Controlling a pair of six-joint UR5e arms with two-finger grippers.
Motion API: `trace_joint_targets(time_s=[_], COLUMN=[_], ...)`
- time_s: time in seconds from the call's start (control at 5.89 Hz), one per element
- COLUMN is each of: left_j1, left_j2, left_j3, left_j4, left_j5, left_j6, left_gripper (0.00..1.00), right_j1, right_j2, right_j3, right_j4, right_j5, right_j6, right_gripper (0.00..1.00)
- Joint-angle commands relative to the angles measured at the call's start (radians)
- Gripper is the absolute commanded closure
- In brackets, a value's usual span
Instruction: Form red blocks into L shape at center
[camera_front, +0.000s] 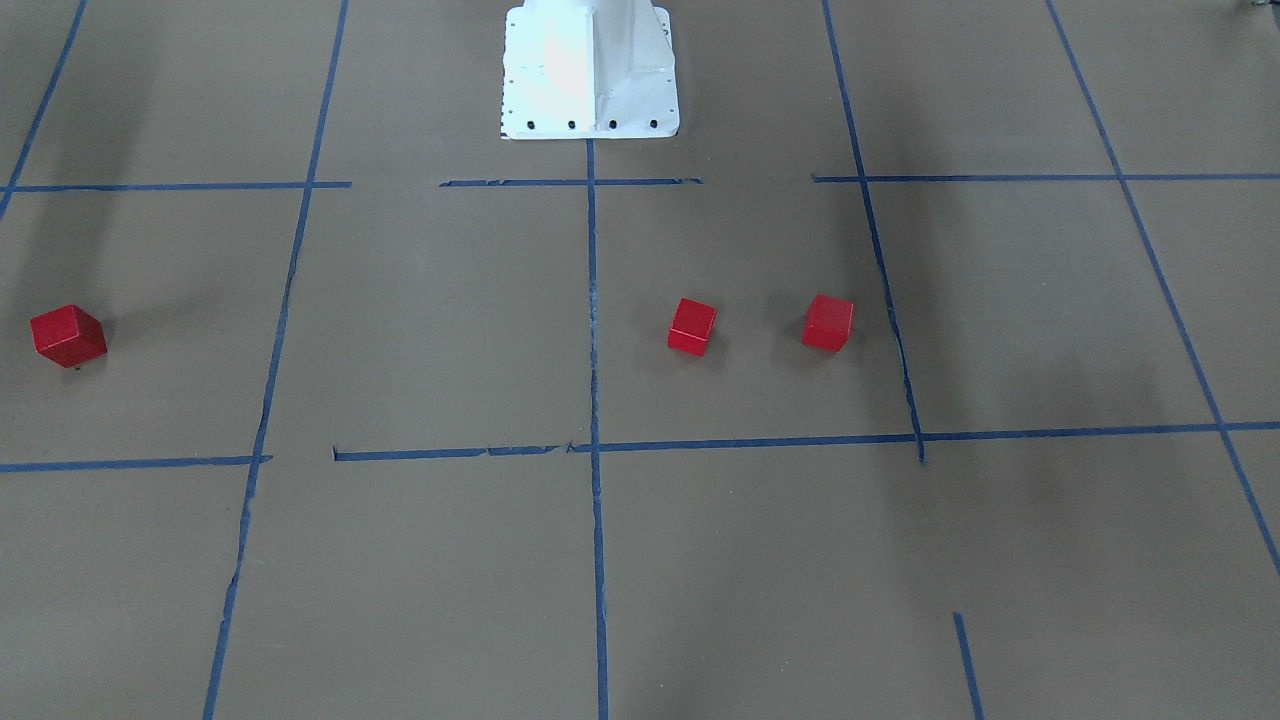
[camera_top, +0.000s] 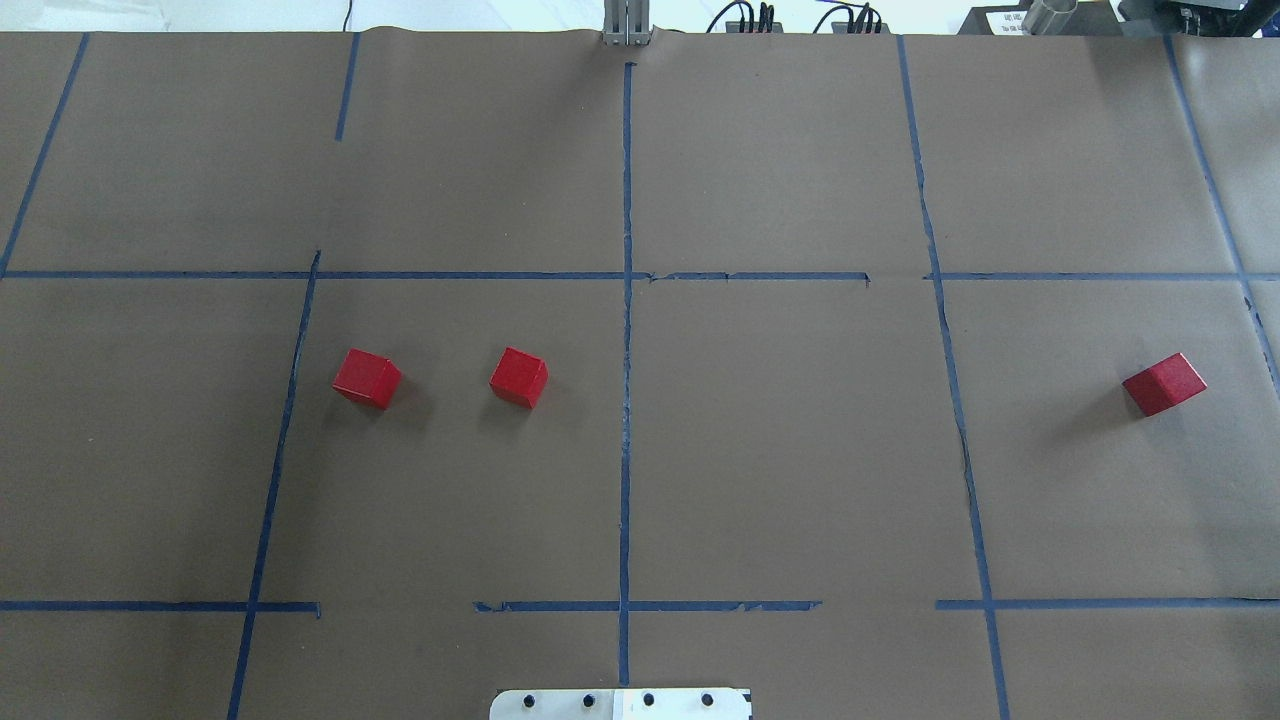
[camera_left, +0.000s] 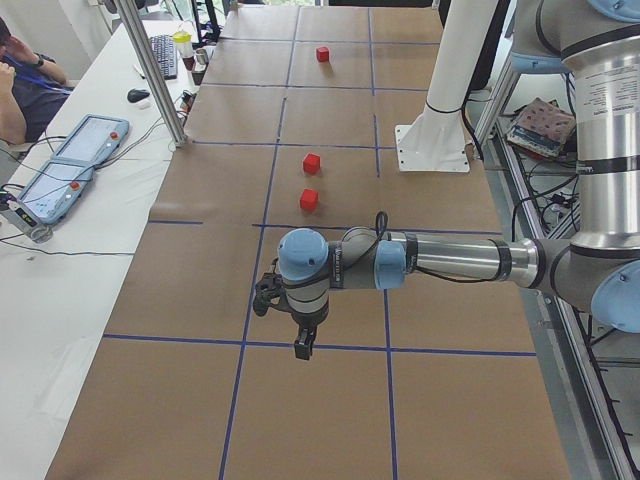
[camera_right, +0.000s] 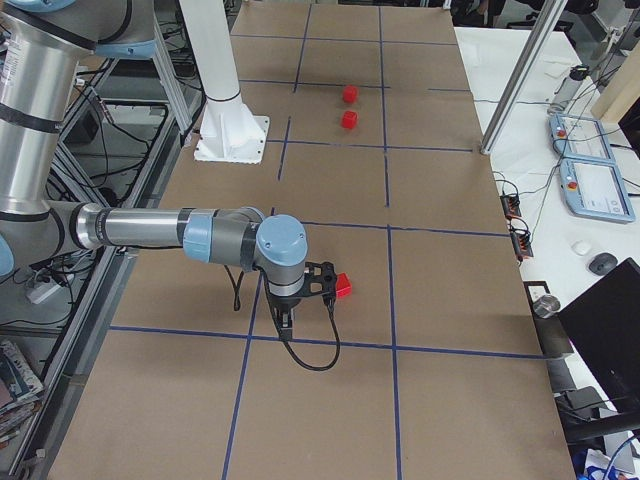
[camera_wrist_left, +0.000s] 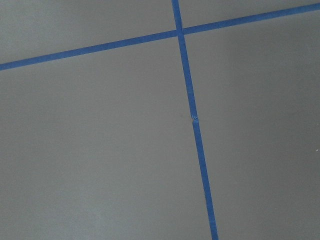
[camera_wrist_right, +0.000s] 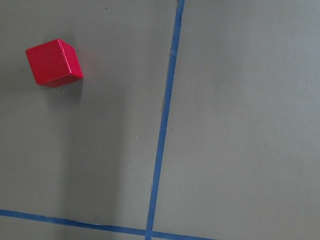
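Three red blocks lie apart on the brown paper. In the overhead view two sit left of the center line, one (camera_top: 366, 378) further left and one (camera_top: 519, 377) nearer it. The third (camera_top: 1164, 384) lies far right. The center (camera_top: 626, 440) is bare paper crossed by a vertical blue tape line. My left gripper (camera_left: 298, 345) shows only in the exterior left view, hanging over the table well short of the blocks. My right gripper (camera_right: 285, 322) shows only in the exterior right view, beside the far-right block (camera_right: 343, 286); that block also shows in the right wrist view (camera_wrist_right: 54, 62). I cannot tell whether either gripper is open or shut.
The white robot base (camera_top: 620, 703) stands at the table's near edge in the overhead view. A metal post (camera_left: 160, 80) stands at the operators' side. A seated person (camera_left: 20, 80) and teach pendants (camera_left: 75, 165) are beyond that edge.
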Motion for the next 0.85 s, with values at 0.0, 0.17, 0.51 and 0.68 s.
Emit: trace_joint_targets(time_s=[0.0, 0.17, 0.51, 0.68], left_j1=[0.0, 0.002, 0.002, 0.002], left_j2=[0.0, 0.0, 0.002, 0.002], left_j3=[-0.005, -0.003, -0.003, -0.003], left_j4=[-0.001, 0.001, -0.001, -0.001], left_j5=[0.002, 0.002, 0.0, 0.0], left_j6=[0.002, 0.002, 0.002, 0.002], left_gripper=[0.0, 0.0, 0.0, 0.0], right_j1=[0.0, -0.011, -0.176, -0.255], right_j2=[0.002, 0.011, 0.049, 0.099], right_j3=[0.002, 0.002, -0.003, -0.018], right_j4=[0.002, 0.05, 0.181, 0.22], right_j5=[0.0, 0.002, 0.002, 0.0], right_j6=[0.002, 0.005, 0.103, 0.189], right_gripper=[0.0, 0.0, 0.0, 0.0])
